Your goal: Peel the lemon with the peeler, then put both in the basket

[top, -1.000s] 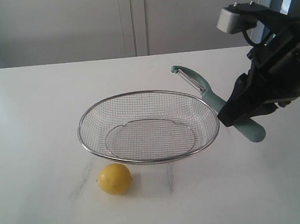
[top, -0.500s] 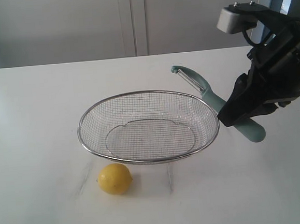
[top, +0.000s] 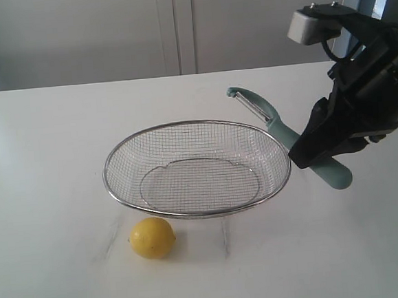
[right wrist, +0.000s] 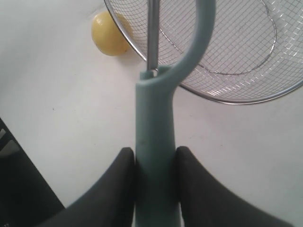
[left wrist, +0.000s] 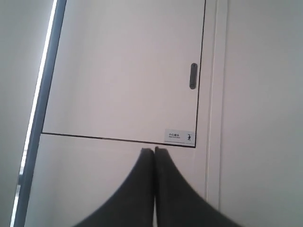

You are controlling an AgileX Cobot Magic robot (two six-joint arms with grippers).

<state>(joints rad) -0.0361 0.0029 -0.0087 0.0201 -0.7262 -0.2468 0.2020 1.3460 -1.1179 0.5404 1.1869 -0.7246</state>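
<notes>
The yellow lemon (top: 152, 237) lies on the white table in front of the basket (top: 183, 126); the right wrist view shows the lemon (right wrist: 108, 34) just past the basket's rim (right wrist: 236, 100). My right gripper (top: 314, 155) is shut on the teal handle of the peeler (top: 269, 116), held tilted in the air at the basket's right edge, its head pointing up and back. In the right wrist view both fingers (right wrist: 118, 179) clamp the peeler (right wrist: 155, 123). My left gripper (left wrist: 154, 150) is shut on nothing and faces a wall panel; it is out of the exterior view.
The wire basket holds nothing and stands mid-table. Bare white tabletop (top: 42, 175) stretches to the left and front. A pale wall with panel seams runs behind the table's far edge.
</notes>
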